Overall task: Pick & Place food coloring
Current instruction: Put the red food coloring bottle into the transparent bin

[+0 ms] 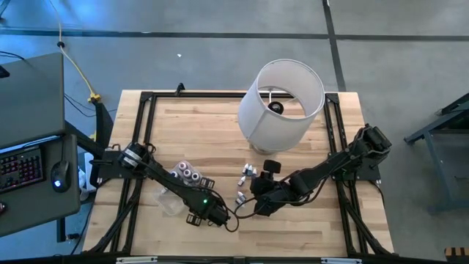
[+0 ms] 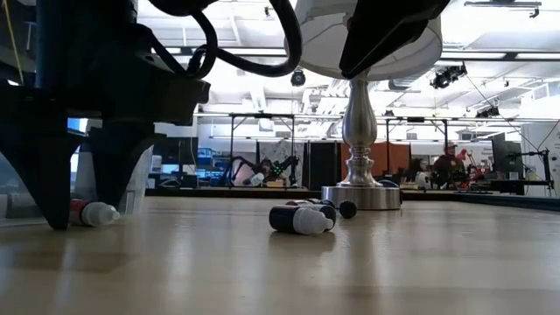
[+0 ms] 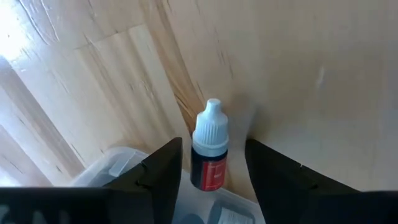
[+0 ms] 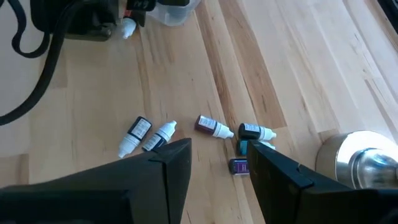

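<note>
The food coloring bottles are tiny, with white caps and dark bodies. One bottle [image 3: 208, 149] lies on its side on the table between the open fingers of my left gripper [image 3: 212, 186], with a gap on both sides. In the low view my left gripper [image 2: 83, 188] stands with its fingertips down at the table around that bottle [image 2: 94, 213]. Several more bottles [image 4: 211, 126] lie loose on the wood ahead of my open right gripper [image 4: 217, 168], which hovers above them. Others sit in the clear tub [image 1: 176, 192].
A white-shaded lamp [image 1: 282, 103] stands at the far middle of the table, its metal base [image 4: 360, 162] close to the loose bottles. The tub's rim [image 3: 106, 165] lies just behind my left fingers. Black frame rails [image 1: 146, 99] border the wooden table; bare wood lies toward the near edge.
</note>
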Controlling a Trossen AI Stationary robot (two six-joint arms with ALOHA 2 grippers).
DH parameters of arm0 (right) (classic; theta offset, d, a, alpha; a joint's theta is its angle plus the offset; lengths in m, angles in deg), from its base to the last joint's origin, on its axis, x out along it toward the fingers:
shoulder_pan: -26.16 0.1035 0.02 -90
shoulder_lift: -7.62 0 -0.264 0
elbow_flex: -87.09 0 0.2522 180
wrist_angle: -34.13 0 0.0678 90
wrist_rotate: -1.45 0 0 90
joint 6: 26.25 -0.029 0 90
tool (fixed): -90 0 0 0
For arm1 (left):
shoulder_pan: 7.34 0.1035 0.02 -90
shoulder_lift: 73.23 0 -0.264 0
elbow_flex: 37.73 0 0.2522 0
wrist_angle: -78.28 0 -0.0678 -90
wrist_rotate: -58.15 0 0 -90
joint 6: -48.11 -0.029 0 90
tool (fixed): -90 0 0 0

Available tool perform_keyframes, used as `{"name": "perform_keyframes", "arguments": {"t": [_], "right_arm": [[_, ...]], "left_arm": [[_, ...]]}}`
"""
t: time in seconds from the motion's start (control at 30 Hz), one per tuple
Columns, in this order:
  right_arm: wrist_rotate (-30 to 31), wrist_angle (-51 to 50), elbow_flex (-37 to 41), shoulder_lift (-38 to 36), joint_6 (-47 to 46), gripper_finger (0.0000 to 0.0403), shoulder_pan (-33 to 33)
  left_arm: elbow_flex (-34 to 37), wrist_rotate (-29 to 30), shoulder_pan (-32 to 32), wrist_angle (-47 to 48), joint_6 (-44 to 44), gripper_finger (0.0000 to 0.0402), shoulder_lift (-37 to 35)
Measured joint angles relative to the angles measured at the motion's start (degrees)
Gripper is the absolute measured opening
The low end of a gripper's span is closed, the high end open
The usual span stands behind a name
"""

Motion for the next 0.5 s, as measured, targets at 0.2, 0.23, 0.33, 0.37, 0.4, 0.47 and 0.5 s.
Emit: {"name": "perform_keyframes", "arguments": {"t": [0.2,0.23,0.33,0.37,0.4,0.47,0.5], "right_arm": [[-0.01,0.46,0.0,0.0,0.02,0.0149,0.0],[-0.01,0.46,0.0,0.0,0.02,0.0149,0.0],[-0.02,0.46,0.0,0.0,0.02,0.0149,0.0],[-0.02,0.46,0.0,0.0,0.02,0.0149,0.0],[-0.02,0.46,0.0,0.0,0.02,0.0149,0.0],[-0.02,0.43,0.0,0.0,0.02,0.0149,0.0],[-0.02,0.44,0.0,0.0,0.02,0.0149,0.0]], "left_arm": [[-0.59,-1.28,-0.02,0.07,0.46,0.011,0.23],[-0.88,-1.27,-0.02,0.2,0.51,0.0099,0.32],[-2.5,-1.1,-0.02,0.39,0.64,0.0073,0.58],[-3.39,-0.87,0.0,-0.15,0.67,0.0067,0.69],[-4.5,-0.66,0.02,-0.02,0.68,0.0063,0.72],[-6.81,-0.58,0.02,3.57,0.96,0.0061,0.61],[-8.35,-0.56,-0.01,5.96,1.5,0.0062,0.64]]}}
